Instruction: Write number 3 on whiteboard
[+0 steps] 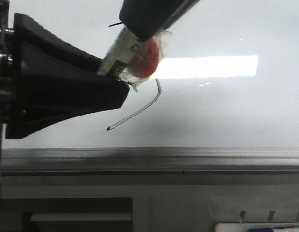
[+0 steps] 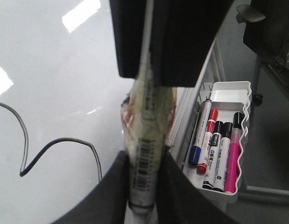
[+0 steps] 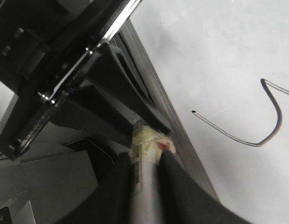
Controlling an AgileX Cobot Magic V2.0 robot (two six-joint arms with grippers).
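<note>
Alongside, a white tray [image 2: 242,88] holds five markers [image 2: 218,151].

Tray [image 2: 241,88] of coloured markers [image 2: 218,151] beside board edge.

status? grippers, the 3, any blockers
Both grippers, left and right, shut on marker. 3 drawn on whiteboard, lower tail visible, top hidden behind grippers. Nothing else in the way.

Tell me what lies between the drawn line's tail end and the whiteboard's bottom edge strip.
Nothing: in the front view only bare whiteboard separates the line from the edge strip.
</note>
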